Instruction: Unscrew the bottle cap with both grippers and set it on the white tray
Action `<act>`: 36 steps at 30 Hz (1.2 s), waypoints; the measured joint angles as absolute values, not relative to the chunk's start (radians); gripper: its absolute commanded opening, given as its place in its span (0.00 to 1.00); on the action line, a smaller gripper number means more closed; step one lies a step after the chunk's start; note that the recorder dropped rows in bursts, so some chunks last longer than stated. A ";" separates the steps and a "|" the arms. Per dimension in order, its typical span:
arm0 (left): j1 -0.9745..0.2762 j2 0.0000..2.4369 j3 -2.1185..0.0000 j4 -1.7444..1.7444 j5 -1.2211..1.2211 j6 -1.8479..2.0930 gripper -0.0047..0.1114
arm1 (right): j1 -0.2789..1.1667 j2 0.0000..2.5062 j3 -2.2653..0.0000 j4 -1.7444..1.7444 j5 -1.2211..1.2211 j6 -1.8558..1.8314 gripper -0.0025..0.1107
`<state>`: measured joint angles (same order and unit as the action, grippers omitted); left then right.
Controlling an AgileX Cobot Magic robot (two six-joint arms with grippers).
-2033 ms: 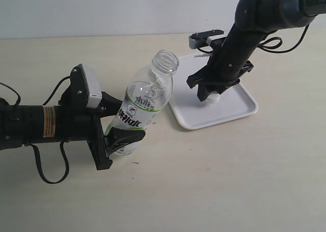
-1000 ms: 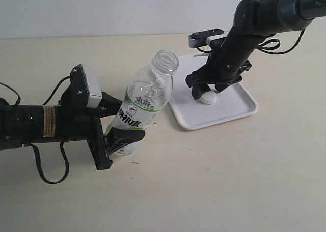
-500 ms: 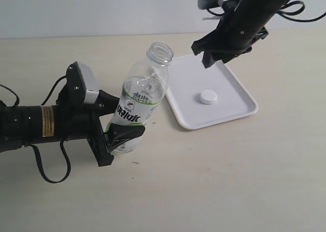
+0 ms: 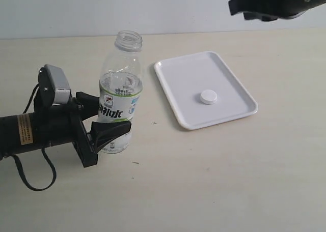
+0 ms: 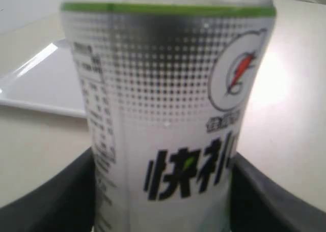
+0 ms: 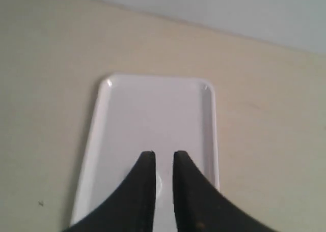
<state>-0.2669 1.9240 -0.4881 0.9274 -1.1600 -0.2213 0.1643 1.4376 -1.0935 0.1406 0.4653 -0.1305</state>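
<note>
I see the L black gripper (image 4: 113,121) pinching the small clear plastic bottle w/ white-green label (image 4: 120,97) low down. The bottle is approx upright, neck open, left of the flat white rectangular tray (image 4: 183,74). The small round white cap (image 4: 208,96) lies on the tray. The R black gripper (image 6: 163,155) is above the tray, jaws nearly pressed together, holding nothing.

Beige tabletop (image 4: 229,181) (matte), pale wall (image 4: 66,10) behind, even light.

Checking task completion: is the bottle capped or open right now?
Open. The bottle has a bare threaded neck; the cap lies on the white tray, apart from it.
</note>
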 measured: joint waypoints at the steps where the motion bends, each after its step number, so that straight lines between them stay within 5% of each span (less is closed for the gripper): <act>1: -0.262 1.928 -0.481 0.925 -1.165 -0.221 0.04 | 0.164 1.392 -1.072 0.160 0.440 -0.130 0.14; 15: -0.259 1.984 -0.473 0.912 -1.170 -0.191 0.04 | 0.164 0.984 -0.970 0.233 0.384 -0.130 0.14; 36: -0.259 2.078 -0.600 0.889 -1.177 -0.188 0.04 | 0.164 0.946 -0.970 0.235 0.383 -0.130 0.14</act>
<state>-0.2591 2.0776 -0.5996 0.8891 -1.1765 -0.1884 0.1643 0.9460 -0.9700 0.2354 0.3828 -0.1305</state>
